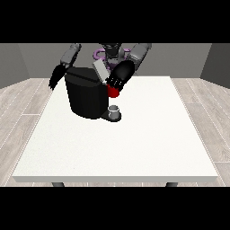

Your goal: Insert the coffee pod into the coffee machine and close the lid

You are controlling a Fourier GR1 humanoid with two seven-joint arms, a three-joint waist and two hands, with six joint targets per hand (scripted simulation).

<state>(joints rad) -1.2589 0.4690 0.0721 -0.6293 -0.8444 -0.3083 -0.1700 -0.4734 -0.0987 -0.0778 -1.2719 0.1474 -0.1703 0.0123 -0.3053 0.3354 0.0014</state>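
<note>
Front view: machine point(85, 96) sits at the table's point(134, 148) 11 o'clock, lid point(100, 71) raised for loading. Hand at the view's right point(119, 77) hovers over a red thing at the machine point(113, 91); finger state indeterminate. Grey thing point(114, 111) rests at the machine's 4 o'clock. Other hand point(56, 77) hangs idle, fingers straight.

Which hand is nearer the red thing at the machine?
Left: the hand at the view's right sits just above the red thing; the hand at the view's left hangs beyond the coffee machine.

So on the one white table point(134, 148): one black coffee machine point(85, 96), one grey thing point(114, 110) just beside the machine, one red thing point(113, 92) at it, two black hands.
</note>
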